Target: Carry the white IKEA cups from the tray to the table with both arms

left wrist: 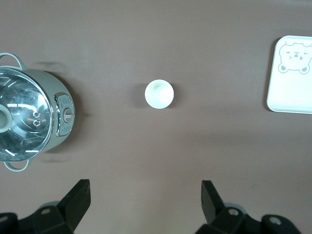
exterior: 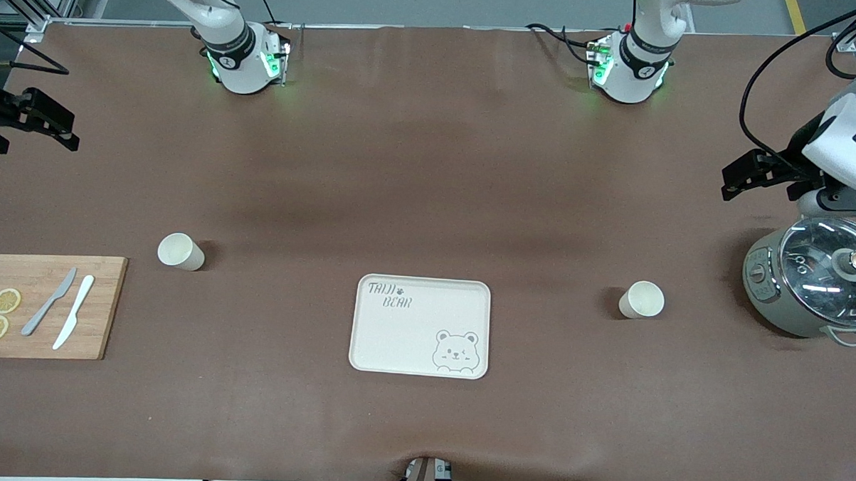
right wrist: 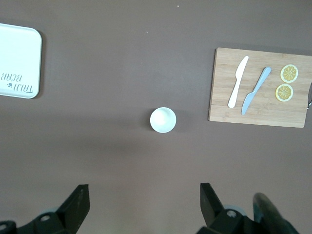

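Observation:
Two white cups stand upright on the brown table. One cup [exterior: 180,251] is toward the right arm's end, beside the cutting board; it shows in the right wrist view [right wrist: 163,120]. The other cup [exterior: 641,300] is toward the left arm's end, beside the pot; it shows in the left wrist view [left wrist: 159,93]. My left gripper [exterior: 730,181] is open and empty, high over the table by the pot; its fingers frame bare table [left wrist: 145,201]. My right gripper [exterior: 65,132] is open and empty, high over the table's edge at the right arm's end [right wrist: 145,202].
A cream bear tray [exterior: 423,290] lies between the cups, nearer the front camera. A wooden cutting board [exterior: 105,307] carries two knives and lemon slices. A grey pot with a glass lid [exterior: 814,282] stands at the left arm's end.

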You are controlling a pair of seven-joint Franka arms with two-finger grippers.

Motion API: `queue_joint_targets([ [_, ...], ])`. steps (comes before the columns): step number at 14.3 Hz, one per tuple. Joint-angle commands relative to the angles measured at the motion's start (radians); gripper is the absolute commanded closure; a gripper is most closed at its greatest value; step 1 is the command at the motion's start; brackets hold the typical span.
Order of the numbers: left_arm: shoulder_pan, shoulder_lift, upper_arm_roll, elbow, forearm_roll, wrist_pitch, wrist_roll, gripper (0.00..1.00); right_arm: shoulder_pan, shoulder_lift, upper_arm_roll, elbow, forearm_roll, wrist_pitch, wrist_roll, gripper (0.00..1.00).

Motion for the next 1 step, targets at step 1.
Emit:
queue_joint_targets([
  [1,0.005,0.006,-0.002,0.011,0.002,-0.015,0.014,0.0,-0.016,-0.021,0.003,-0.018,0.011,0.004,0.012,0.0],
])
